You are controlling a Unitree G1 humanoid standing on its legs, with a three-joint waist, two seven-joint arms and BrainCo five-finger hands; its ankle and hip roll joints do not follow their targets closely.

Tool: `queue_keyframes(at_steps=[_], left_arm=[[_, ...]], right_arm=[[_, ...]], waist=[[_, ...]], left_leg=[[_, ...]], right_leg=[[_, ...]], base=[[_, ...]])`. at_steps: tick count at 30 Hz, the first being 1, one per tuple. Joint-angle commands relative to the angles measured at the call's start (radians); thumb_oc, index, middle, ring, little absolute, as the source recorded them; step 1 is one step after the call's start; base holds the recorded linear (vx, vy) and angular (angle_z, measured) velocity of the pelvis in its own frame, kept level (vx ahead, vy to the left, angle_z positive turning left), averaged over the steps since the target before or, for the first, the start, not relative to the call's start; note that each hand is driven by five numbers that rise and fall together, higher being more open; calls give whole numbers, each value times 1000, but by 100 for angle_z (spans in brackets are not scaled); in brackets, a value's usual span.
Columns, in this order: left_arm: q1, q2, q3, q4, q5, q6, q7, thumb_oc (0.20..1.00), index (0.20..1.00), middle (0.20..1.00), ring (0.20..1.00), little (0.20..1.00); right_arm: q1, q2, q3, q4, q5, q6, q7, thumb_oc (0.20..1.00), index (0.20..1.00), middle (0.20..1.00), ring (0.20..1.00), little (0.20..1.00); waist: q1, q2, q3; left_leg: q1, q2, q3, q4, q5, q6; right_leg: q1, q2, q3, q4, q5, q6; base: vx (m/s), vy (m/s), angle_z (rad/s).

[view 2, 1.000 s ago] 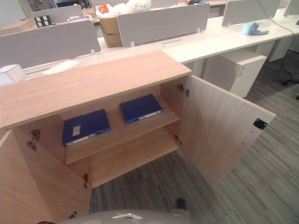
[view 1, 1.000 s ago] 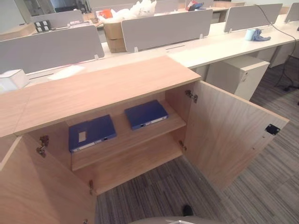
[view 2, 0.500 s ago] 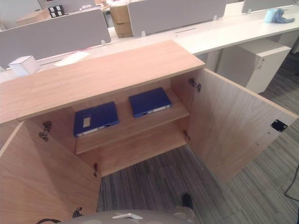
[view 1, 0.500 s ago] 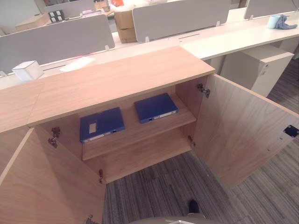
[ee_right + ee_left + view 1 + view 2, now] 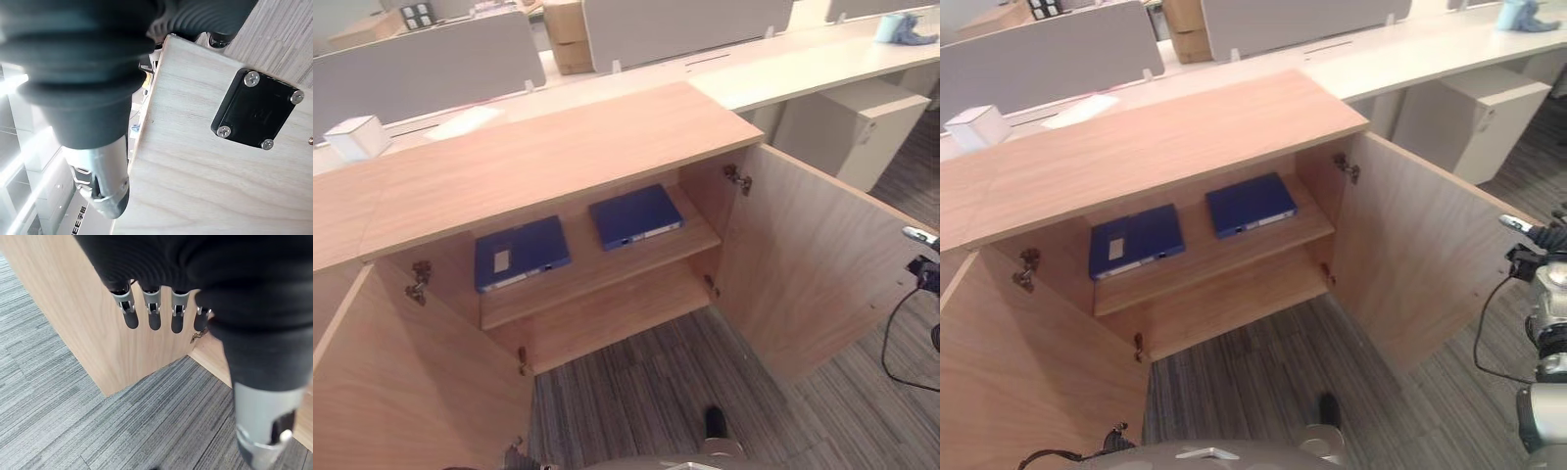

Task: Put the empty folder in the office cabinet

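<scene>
Folders, 2 blue, flat on the cabinet's (image 5: 558, 147) upper shelf: one left (image 5: 521, 254), one right (image 5: 634, 214), apart. Nearer, left hand (image 5: 161, 313) by the open left door (image 5: 98, 333), fingers straight, empty. Right hand (image 5: 98, 191) at right door (image 5: 813, 264) edge; fingers hidden, cannot tell.

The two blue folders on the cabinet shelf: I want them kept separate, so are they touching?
Apart. The left eye view shows bare shelf between the left folder and the right folder.

head cams looking down into the open cabinet (image 5: 607, 284), both seeing its shelves, right wrist cam super close on a door panel
</scene>
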Motion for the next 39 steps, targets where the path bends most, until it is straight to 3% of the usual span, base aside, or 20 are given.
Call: queue_keyframes(at_steps=[1,9,12,14,15,16,18,22,26,39], left_arm=[[-7,54,-16,14,-11,-13,12,1000,1000,1000,1000,1000],[-14,43,-9,46,-9,0,23,1000,1000,1000,1000,1000],[-20,41,-11,48,0,6,19,1000,1000,1000,1000,1000],[-24,41,-7,40,13,9,12,1000,1000,1000,1000,1000],[-24,41,-6,40,13,9,12,1000,1000,1000,1000,1000],[-28,38,-6,23,31,7,0,1000,1000,1000,1000,1000],[-33,33,-8,-4,54,0,-18,1000,1000,1000,1000,1000],[-33,39,-16,-50,71,-12,-21,1000,1000,1000,1000,1000],[-35,47,-25,-70,74,-10,-22,1000,1000,1000,1000,1000],[-37,53,-7,-32,64,-7,-19,1000,1000,1000,1000,1000]], right_arm=[[-120,90,89,-83,74,-59,43,1000,1000,1000,1000,1000],[-174,226,91,-94,154,-74,-19,1000,1000,1000,1000,1000],[-170,290,148,-130,157,-42,6,1000,1000,1000,1000,1000],[-137,316,265,-299,129,-13,76,1000,1000,1000,1000,1000],[-137,317,265,-299,128,-13,76,1000,1000,1000,1000,1000],[-93,304,405,-537,130,6,177,1000,1000,1000,1000,1000],[-66,259,585,-766,139,34,312,1000,1000,1000,1000,1000],[-41,189,742,-949,166,54,409,1000,1000,1000,1000,1000],[-38,191,777,-951,161,61,413,1000,1000,1000,1000,1000],[40,327,687,-717,81,54,346,1000,1000,1000,1000,1000]], waist=[[60,-30,-31],[74,-34,-34],[77,-40,-34],[75,-41,-31],[74,-44,-33],[71,-43,-28],[70,-45,-26],[76,-43,-24],[83,-45,-25],[106,-57,-33]], left_leg=[[-51,-7,-92,0,-73,11],[-51,-11,-99,0,-74,15],[-48,-13,-101,0,-75,16],[-45,-12,-99,0,-74,15],[-48,-15,-99,0,-72,16],[-49,-14,-98,0,-70,14],[-55,-17,-98,0,-65,12],[-58,-16,-100,0,-66,11],[-61,-15,-101,0,-66,11],[-63,-20,-115,0,-65,15]], right_leg=[[-109,-48,5,-4,61,69],[-104,-53,6,-4,63,66],[-102,-55,10,-4,64,64],[-99,-52,11,-4,66,62],[-103,-54,12,-4,68,63],[-103,-53,13,-4,68,62],[-110,-58,14,-4,68,62],[-112,-65,7,-4,68,66],[-112,-69,3,-4,68,67],[-103,-84,-5,-4,72,69]], base=[[3,-4,-3],[0,-3,-2],[-13,-5,-9],[-9,-5,-17],[-14,4,-27],[-28,13,-29],[-37,23,-49],[-25,10,-21],[-15,3,51],[0,-4,13]])
